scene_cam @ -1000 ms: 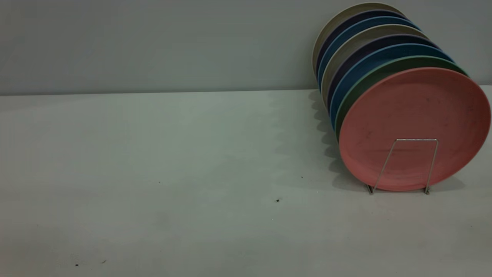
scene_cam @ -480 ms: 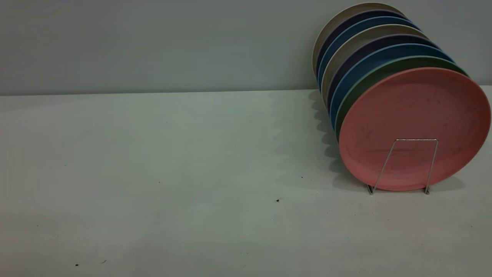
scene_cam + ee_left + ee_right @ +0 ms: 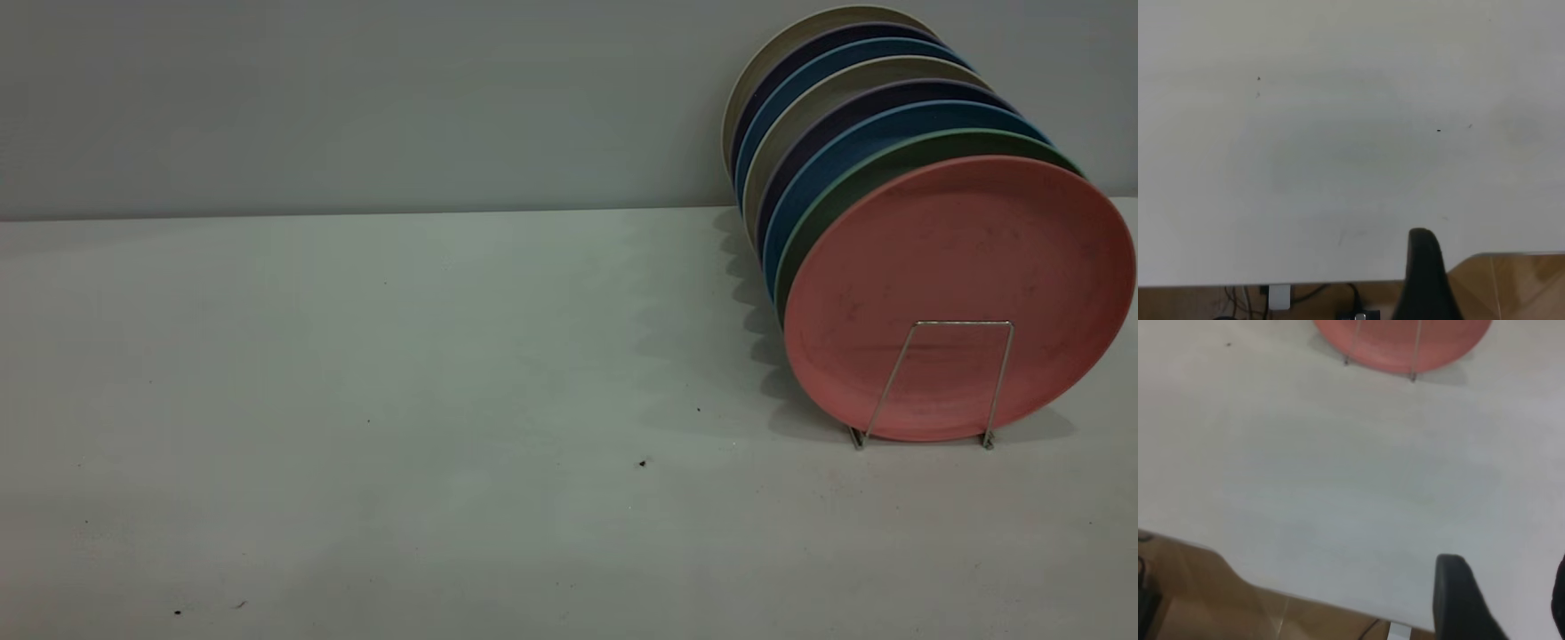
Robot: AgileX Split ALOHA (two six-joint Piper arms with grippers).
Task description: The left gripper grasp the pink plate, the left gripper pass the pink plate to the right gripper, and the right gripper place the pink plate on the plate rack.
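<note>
Eight plates stand in one plate rack point(image 3: 956, 378): one pink plate point(image 3: 956, 267) and seven others.

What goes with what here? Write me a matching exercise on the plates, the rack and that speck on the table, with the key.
Things:
1. pink plate
2. green plate
3. plate rack
4. black speck

Places:
A. directly behind the frontmost plate
B. on the table, apart from the plates, toward the left arm's side
C. frontmost in the row, standing on edge
D. its wire loop crosses the lower part of the pink plate's face

Pairs: 1-C, 2-A, 3-D, 4-B
</note>
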